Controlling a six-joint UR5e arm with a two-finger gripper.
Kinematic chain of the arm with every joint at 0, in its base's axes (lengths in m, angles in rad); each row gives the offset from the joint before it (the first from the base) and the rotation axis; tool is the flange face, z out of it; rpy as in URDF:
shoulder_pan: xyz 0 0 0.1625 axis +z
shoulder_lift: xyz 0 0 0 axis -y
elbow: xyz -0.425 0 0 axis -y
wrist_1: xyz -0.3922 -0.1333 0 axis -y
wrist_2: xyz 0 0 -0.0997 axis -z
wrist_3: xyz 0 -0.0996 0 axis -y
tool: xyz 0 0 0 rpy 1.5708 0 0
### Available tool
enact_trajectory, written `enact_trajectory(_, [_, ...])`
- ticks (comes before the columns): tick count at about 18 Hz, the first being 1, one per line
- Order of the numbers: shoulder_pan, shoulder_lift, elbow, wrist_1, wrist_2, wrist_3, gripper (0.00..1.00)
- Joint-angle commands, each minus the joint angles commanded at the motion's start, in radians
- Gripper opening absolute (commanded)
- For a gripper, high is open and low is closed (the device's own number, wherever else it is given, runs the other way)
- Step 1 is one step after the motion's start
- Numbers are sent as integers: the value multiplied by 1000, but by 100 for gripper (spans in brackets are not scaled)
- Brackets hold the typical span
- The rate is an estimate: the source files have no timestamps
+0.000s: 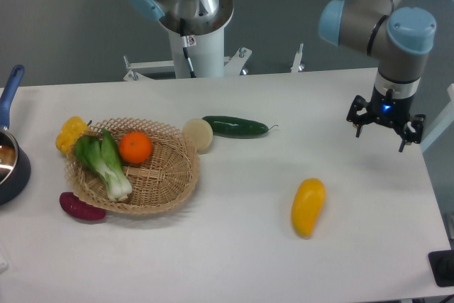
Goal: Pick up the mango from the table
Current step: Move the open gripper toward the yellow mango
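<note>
The mango, a smooth yellow-orange oval, lies on the white table right of centre, near the front. My gripper hangs over the table's right side, up and to the right of the mango and well apart from it. Its black fingers show below the wrist, spread open. Nothing is seen held.
A wicker basket at the left holds an orange and bok choy. Around it lie a yellow pepper, a purple vegetable, a pale round item and a cucumber. A pot sits at the left edge.
</note>
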Motion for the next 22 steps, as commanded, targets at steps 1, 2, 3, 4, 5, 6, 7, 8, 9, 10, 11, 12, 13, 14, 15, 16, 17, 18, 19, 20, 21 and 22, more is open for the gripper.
enact_trajectory(1, [0,-2,0,0,0,-3,100])
enact_trajectory(2, [0,0,0,0,-2,-3,100])
enact_trajectory(3, [0,-2,2,0,-2,-5,100])
enact_trajectory(4, [0,-2,2,0,-2,-5,100])
enact_trajectory(5, [0,0,0,0,-2,-6,100])
enact_trajectory(6, [0,0,0,0,-2,-6,100])
enact_trajectory(7, [-3,-2,0,0,-2,-6,100])
enact_trajectory(8, [-3,-2,0,0,0,-8,100])
enact_trajectory(9, [-5,-2,0,0,0,-9,100])
enact_trajectory(10, [-8,-2,0,0,0,-21,100])
enact_trajectory(11, [-9,-2,0,0,0,-49,100])
enact_trajectory(12, [-12,-3,-3,2,-3,-101,100])
enact_trajectory(13, [-18,-6,-8,2,-3,-136,100])
enact_trajectory(14, [-34,-9,-8,6,-2,-165,100])
enact_trajectory(15, [-50,-12,-8,20,-2,-187,100])
enact_trajectory(16, [-64,-21,-5,40,2,-201,100])
enact_trajectory(17, [-78,-32,-8,66,3,-216,100])
enact_trajectory(18, [-92,-40,-11,92,3,-231,100])
enact_trajectory(19, [-107,-52,-12,106,3,-248,100])
enact_trajectory(20, [-118,-61,-11,107,5,-268,100])
enact_trajectory(21, [-130,-70,-9,107,6,-290,100])
enact_trajectory(22, [-143,-80,-5,107,6,-310,100])
